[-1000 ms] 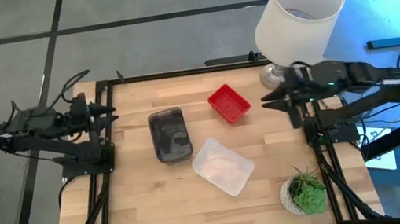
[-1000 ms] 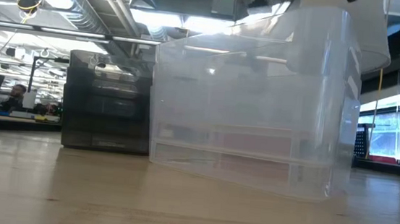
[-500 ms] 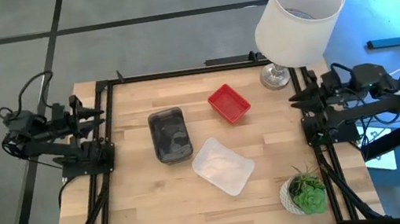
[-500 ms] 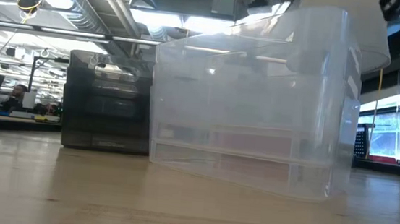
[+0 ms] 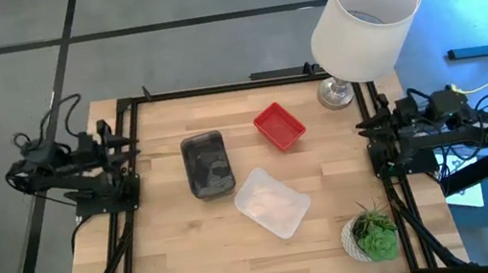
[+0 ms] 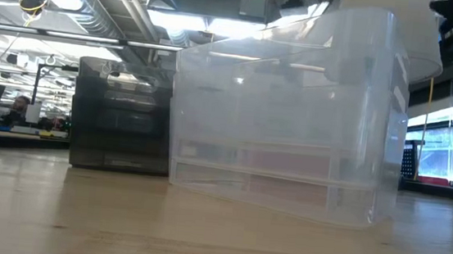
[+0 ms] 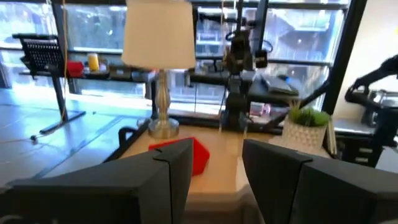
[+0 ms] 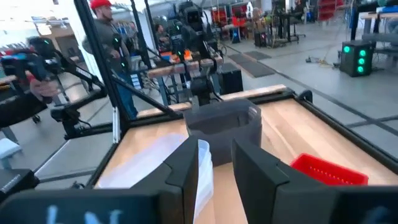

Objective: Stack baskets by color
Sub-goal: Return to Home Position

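Observation:
Three baskets rest on their bases in the middle of the wooden table: a smoky dark grey basket (image 5: 207, 164), a red basket (image 5: 279, 125) and a clear basket (image 5: 273, 202). In the low view the clear basket (image 6: 286, 107) stands nearest, with the grey basket (image 6: 121, 114) behind it on the left. My left gripper (image 5: 136, 146) hovers open at the table's left edge, pointing level toward the baskets. At the right edge, my right gripper (image 5: 359, 126) is also open and level. Neither has anything between its fingers in the wrist views (image 7: 217, 177) (image 8: 216, 168).
A white lamp (image 5: 365, 22) stands at the far right corner and a small green plant (image 5: 373, 233) in a white pot at the near right corner. Black frame rails (image 5: 217, 87) run along the table's edges. People stand in the room beyond (image 8: 106, 37).
My right gripper has drawn back from over the table's right part toward the right edge and has sunk, tipping to level. My left arm has shifted slightly at the left edge, its gripper tipping toward level. The baskets have kept still.

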`<state>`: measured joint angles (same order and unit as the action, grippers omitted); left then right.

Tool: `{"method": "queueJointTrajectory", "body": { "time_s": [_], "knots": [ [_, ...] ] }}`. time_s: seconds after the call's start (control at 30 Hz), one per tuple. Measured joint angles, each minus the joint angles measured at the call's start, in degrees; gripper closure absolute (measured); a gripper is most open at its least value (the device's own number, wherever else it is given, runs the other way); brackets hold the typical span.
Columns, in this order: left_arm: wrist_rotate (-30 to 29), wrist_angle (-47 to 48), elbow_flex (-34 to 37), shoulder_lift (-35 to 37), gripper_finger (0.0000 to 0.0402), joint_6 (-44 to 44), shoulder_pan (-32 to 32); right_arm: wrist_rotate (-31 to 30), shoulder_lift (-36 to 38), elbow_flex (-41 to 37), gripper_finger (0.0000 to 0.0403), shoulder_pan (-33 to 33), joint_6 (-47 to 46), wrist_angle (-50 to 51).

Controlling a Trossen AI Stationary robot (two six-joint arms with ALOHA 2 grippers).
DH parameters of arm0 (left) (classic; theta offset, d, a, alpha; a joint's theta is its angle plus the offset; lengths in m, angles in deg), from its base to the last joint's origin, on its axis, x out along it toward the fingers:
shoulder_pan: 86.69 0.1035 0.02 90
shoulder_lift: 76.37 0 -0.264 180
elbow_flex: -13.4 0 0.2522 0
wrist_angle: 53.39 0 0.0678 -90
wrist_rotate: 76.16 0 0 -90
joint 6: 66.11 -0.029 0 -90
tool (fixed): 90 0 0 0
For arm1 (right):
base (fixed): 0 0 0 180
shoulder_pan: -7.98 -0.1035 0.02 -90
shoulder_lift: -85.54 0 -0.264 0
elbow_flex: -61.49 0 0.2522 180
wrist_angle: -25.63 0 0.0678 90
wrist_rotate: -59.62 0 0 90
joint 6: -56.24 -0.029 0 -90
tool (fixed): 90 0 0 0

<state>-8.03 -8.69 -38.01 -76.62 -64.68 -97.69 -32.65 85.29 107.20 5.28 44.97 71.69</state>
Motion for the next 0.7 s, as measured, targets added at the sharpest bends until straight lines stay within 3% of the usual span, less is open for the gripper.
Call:
{"method": "queueJointTrajectory", "body": {
  "time_s": [0.37, 0.7],
  "knots": [
    [0.39, -12.05, 11.14, 0.05, 0.0269, -1.45, 0.00, 0.40, 0.14, -1.85, 0.0318, 0.00, 1.37, -3.36],
    [0.33, -32.33, 25.50, 0.07, 0.0269, -4.08, 0.00, 0.34, 0.14, -9.64, 0.0344, 0.00, 4.10, -11.02]
  ]
}}
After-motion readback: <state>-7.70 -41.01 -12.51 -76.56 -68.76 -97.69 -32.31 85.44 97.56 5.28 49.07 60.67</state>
